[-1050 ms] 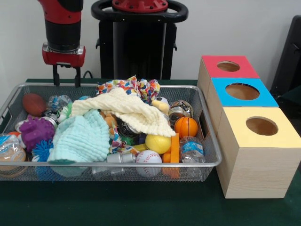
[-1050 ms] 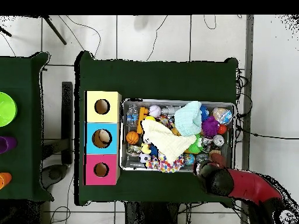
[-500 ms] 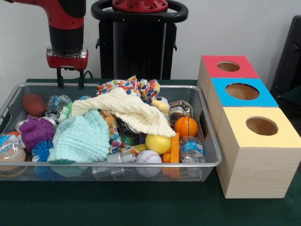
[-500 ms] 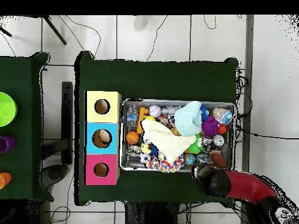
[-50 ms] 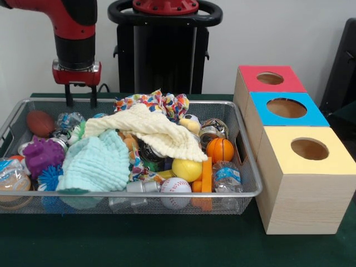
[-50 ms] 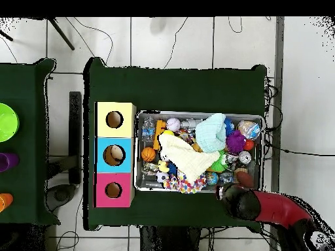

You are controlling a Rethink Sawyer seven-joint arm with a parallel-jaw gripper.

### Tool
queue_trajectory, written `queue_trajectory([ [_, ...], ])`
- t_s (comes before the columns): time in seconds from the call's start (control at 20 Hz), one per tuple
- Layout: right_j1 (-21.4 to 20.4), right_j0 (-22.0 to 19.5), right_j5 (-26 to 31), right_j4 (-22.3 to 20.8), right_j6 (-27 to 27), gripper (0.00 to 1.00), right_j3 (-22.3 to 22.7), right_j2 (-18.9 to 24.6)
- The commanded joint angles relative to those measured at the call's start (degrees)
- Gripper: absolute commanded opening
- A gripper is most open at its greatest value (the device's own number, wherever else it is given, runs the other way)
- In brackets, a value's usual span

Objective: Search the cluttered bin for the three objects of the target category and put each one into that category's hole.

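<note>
Bin point(image 5: 245, 192): sitting on the green table, crammed with balls, cloths, bottles; basketball point(image 5: 220, 149) lying at its right end
Boxes point(image 5: 286, 108): standing just right of it
Gripper point(image 5: 80, 95): hanging open, empty, above the far-left rim

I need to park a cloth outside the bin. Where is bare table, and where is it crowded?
Bare green table runs along the bin's near rim, up to the yellow box. In the overhead view, a wide strip beyond the bin is also free. The bin itself is packed edge to edge, and the three boxes sit tight against its side.
</note>
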Motion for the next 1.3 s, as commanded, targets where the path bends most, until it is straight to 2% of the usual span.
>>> queue_trajectory([
  [0.05,2.9,-1.7,3.2,-4.7,-8.6,1.00,-4.9,6.1],
  [0.7,4.7,-3.0,3.0,-6.9,-8.8,1.00,-6.7,6.6],
  [1.3,4.2,-3.1,4.2,-8.1,-9.7,1.00,-7.9,6.9],
])
